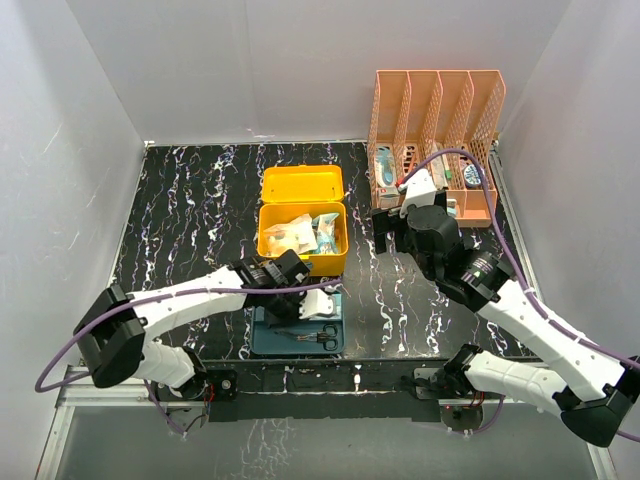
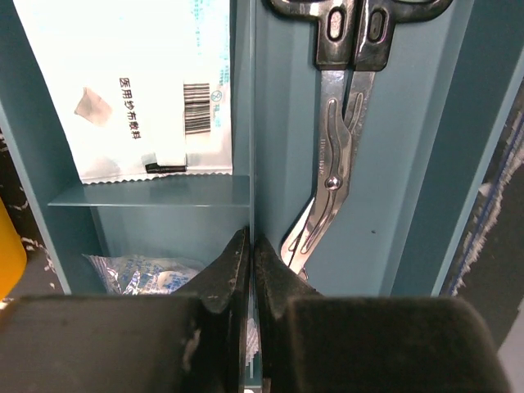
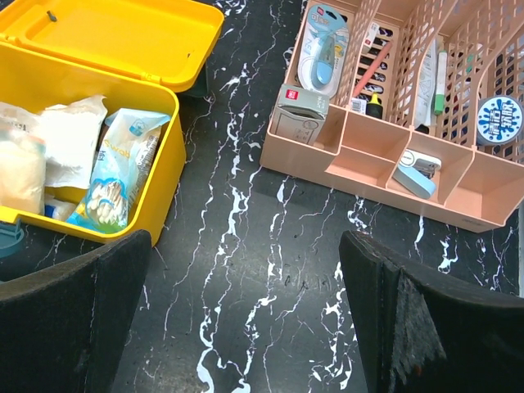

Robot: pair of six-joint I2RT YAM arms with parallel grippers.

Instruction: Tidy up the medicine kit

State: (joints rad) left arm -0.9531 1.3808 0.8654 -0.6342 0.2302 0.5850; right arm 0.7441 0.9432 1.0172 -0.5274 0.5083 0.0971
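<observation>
Scissors (image 2: 340, 155) in teal insert tray (image 2: 413, 164)

Black, white-veined marble counter (image 1: 190, 220) with an open yellow medicine kit (image 1: 302, 188) at centre, teal insert tray (image 1: 262, 343) nearer, orange mesh rack (image 1: 455, 105) back right

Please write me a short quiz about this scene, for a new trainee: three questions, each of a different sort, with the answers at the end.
1. True or false: the teal insert tray sits inside the yellow medicine kit.
2. Short answer: which metal tool lies in the tray's long compartment?
3. Fill in: the left gripper is shut on the tray's ____, and the right gripper is ____.

Key
1. False. The tray is held just above the table, in front of the open kit.
2. Scissors.
3. Divider; open.
</observation>
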